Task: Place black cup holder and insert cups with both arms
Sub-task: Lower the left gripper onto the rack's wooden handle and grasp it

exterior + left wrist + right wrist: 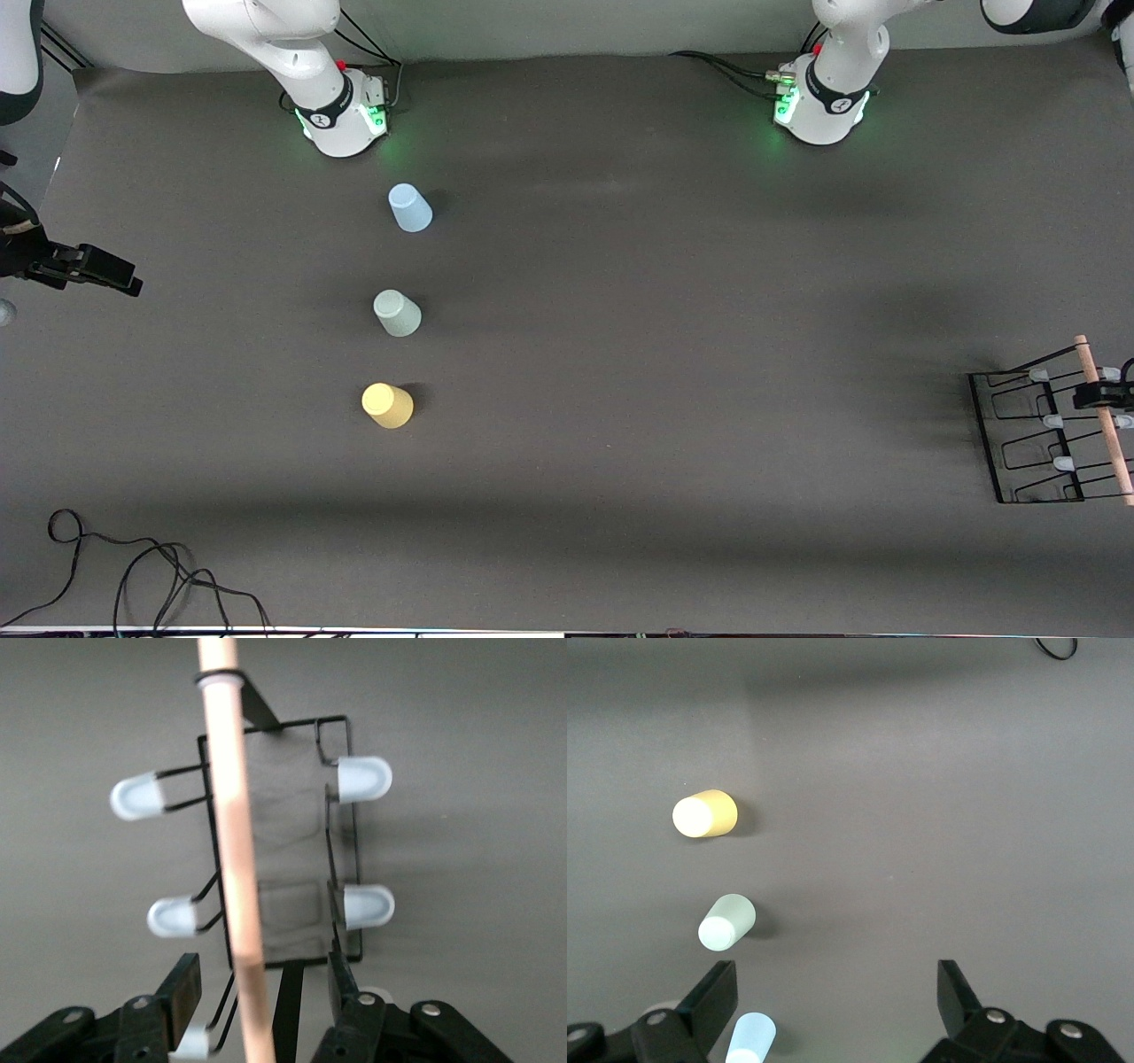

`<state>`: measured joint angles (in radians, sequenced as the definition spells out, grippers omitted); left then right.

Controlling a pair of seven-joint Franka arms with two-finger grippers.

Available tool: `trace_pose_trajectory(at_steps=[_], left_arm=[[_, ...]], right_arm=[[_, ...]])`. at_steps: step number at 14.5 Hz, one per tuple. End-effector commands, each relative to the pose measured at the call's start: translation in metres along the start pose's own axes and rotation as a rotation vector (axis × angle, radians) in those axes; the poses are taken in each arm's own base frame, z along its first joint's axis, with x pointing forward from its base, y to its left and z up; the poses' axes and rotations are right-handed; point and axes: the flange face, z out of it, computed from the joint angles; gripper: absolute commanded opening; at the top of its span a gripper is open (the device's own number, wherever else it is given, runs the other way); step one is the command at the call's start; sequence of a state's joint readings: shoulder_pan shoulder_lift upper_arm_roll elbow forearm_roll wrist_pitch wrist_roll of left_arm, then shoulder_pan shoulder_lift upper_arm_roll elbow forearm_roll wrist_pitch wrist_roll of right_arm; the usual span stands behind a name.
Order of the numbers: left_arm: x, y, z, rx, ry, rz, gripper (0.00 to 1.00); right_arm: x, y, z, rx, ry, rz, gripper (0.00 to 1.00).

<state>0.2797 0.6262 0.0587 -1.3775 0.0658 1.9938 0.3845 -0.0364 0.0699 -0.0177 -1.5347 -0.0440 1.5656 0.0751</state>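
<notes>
Yellow cup (387, 405) untouched; left gripper (262, 999) half-open astride black cup holder (283, 842) rod.

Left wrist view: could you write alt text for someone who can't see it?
The left hand, fingers apart, straddles the wooden rod handle of the black cup holder standing on the dark table. Pale-tipped pegs stick out on both sides.

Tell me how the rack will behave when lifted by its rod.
Probably light: the rack is thin wire. The left gripper straddles the rod a little off its middle, so it may tilt. The smooth rod could slip or swivel.
</notes>
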Motion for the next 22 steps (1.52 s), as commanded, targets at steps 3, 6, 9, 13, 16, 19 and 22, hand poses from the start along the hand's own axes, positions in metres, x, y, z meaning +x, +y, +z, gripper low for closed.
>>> trace_pose_trajectory(at_steps=[3, 6, 9, 13, 16, 19, 22], left_arm=[[0.006, -0.005, 0.011, 0.019, -0.001, 0.007, 0.63], [0.006, -0.006, 0.015, 0.014, -0.004, 0.006, 0.54], [0.006, -0.007, 0.015, 0.012, -0.003, 0.004, 0.27], [0.008, -0.007, 0.006, 0.016, 0.005, 0.002, 0.00], [0.012, 0.000, -0.006, 0.012, 0.021, -0.013, 0.00], [0.011, 0.008, -0.026, -0.016, 0.029, -0.074, 0.00], [0.012, 0.050, -0.053, -0.021, -0.016, -0.081, 0.00]], right_arm=[[-0.002, 0.001, -0.001, -0.013, -0.005, -0.012, 1.00], [-0.002, 0.002, -0.002, -0.011, -0.003, -0.011, 1.00], [-0.002, 0.001, -0.002, -0.011, -0.003, -0.012, 1.00], [-0.003, 0.002, -0.001, -0.013, -0.009, -0.012, 1.00], [-0.003, 0.001, -0.001, -0.012, -0.009, -0.012, 1.00], [-0.003, 0.002, -0.001, -0.013, -0.009, -0.012, 1.00], [-0.003, 0.002, -0.001, -0.012, -0.009, -0.011, 1.00]])
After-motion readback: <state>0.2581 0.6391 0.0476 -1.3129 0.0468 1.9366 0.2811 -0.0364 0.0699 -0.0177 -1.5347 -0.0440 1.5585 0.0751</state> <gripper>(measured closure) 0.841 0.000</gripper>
